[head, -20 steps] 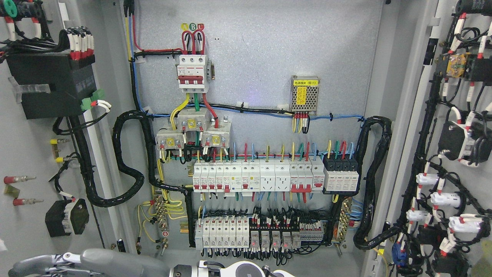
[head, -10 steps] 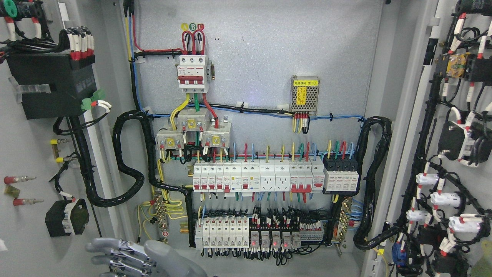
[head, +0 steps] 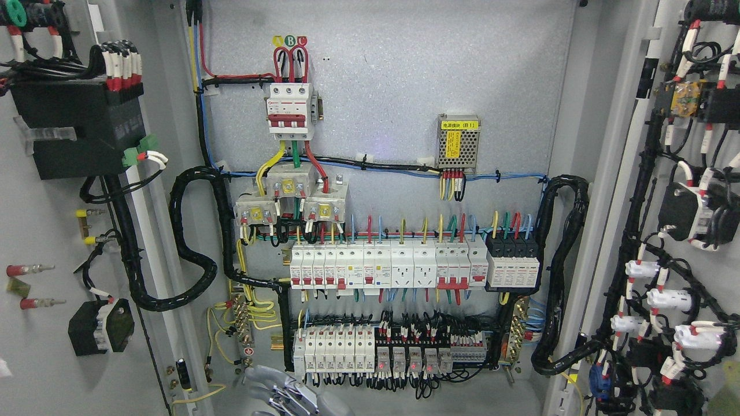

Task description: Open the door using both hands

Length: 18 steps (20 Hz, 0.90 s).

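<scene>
Both doors of the electrical cabinet stand swung open. The inside of the left door [head: 46,370] fills the picture's left, with a black box and wiring on it. The inside of the right door [head: 636,190] fills the right, with cable bundles and white connectors. My right hand [head: 277,390] shows only at the bottom edge, left of the middle. Its grey fingers [head: 263,378] are spread and hold nothing, below the lower breaker row and apart from both doors. The rest of the hand is cut off by the picture's edge.
The cabinet's back panel [head: 404,86] carries a red-and-white main breaker [head: 291,110], a row of white breakers [head: 387,266], a lower terminal row [head: 370,349] and a small meshed power supply [head: 458,143]. Black cable looms [head: 191,242] hang along both inner sides.
My right hand has moved to the right along the bottom edge and sunk lower, so less of it shows. The white part at bottom centre left the view earlier. The doors have not moved.
</scene>
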### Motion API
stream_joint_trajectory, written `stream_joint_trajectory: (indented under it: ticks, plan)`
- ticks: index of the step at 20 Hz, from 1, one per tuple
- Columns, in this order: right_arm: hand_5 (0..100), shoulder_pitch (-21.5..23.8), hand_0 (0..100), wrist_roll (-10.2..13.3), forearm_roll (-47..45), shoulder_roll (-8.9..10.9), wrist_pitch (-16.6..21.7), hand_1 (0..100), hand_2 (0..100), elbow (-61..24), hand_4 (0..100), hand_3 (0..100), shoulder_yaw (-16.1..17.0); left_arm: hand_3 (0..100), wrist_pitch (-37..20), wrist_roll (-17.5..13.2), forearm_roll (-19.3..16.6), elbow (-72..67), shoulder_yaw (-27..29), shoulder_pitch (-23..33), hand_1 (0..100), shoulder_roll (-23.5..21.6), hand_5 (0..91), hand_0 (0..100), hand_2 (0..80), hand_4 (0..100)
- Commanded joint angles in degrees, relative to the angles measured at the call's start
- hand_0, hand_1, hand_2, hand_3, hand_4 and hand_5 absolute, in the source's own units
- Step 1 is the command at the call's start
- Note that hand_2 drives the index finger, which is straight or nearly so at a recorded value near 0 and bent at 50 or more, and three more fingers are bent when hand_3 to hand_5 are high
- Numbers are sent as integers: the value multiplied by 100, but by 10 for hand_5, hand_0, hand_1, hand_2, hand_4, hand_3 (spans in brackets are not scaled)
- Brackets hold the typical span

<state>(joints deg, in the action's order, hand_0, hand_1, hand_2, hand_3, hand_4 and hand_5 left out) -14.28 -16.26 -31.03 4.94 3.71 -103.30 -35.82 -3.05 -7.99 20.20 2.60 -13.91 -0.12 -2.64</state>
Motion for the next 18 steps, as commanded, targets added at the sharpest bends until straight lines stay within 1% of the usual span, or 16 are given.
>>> stream_joint_trajectory:
  ticks: [1,2,4,6,8,10,11,12,13,15,18]
  plan:
    - [0,1486,219,166,1029,463,532,0,0,-920,0,0,1331,28,-240,-45,-16,2908,-7,758,0,-421,0,290,28,33]
    - [0,1716,219,227,1064,551,638,0,0,-920,0,0,1445,28,-292,-114,-16,3401,-7,838,0,-517,0,290,28,33]
    - [0,2182,219,324,1082,788,928,0,0,-912,0,0,1752,28,-538,-360,-16,4184,-7,1013,0,-667,0,290,28,33]
    - [0,2700,219,325,1082,1042,1201,0,0,-903,0,0,2060,28,-732,-807,-34,5053,-16,1329,0,-746,0,290,28,34]
    - [0,3131,219,334,1082,1254,1394,0,0,-903,0,0,2306,28,-732,-1247,-183,5836,-51,1628,0,-843,0,290,28,34]
    - [0,3526,219,325,1082,1316,1710,0,0,-903,0,0,2491,28,-741,-1782,-560,6540,-51,1892,0,-896,0,290,28,34]
    - [0,3668,219,325,1082,1334,1868,0,0,-903,0,0,2536,28,-750,-2037,-666,6813,-51,1980,0,-905,0,290,28,34]
    - [0,3826,219,325,1082,1360,2061,0,0,-903,0,0,2588,28,-750,-2292,-719,7129,-51,2051,0,-957,0,290,28,34]
    - [0,3993,219,325,1082,1499,2228,0,0,-903,0,0,2676,28,-750,-2460,-711,7454,-60,2121,0,-1001,0,290,28,34]
    - [0,4292,219,333,1082,1693,2423,0,0,-903,0,0,2808,28,-750,-2584,-711,8113,-77,2236,0,-1089,0,290,28,33]
    - [0,4425,219,342,1073,1703,2538,0,0,-850,0,0,3106,28,-750,-2620,-702,9054,-103,2315,0,-1308,0,290,28,33]
